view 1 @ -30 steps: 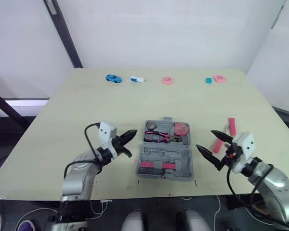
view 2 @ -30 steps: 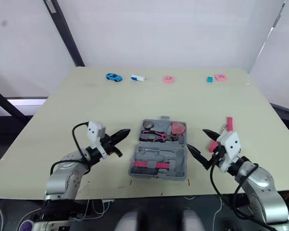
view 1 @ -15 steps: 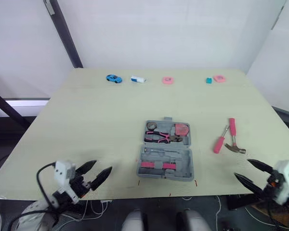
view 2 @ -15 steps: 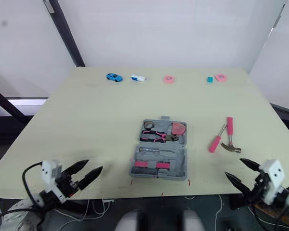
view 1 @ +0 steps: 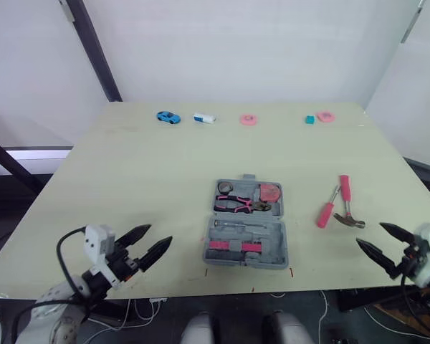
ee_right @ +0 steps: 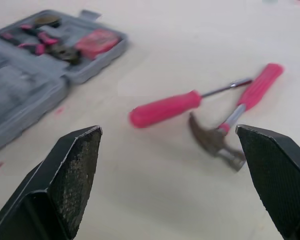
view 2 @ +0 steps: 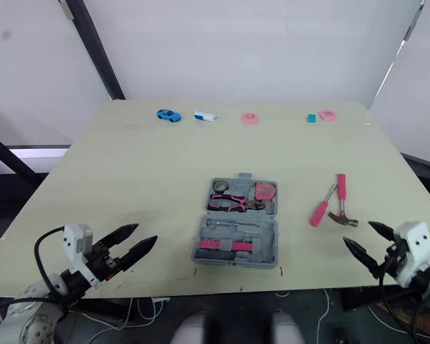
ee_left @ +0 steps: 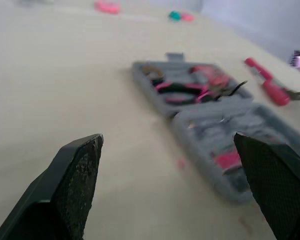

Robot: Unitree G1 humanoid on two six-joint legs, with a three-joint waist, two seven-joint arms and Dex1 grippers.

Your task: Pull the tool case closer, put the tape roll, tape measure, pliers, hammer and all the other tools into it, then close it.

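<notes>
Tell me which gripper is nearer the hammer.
Right. The right gripper hangs open just short of the hammer, on the robot's side of it. The left gripper, also open, is across the tool case from it.

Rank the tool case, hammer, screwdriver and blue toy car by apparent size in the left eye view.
1. tool case, open: clearly largest.
2. hammer and screwdriver: look alike, so unranked.
3. blue toy car: looks smallest, though it lies farthest from the camera.
</notes>
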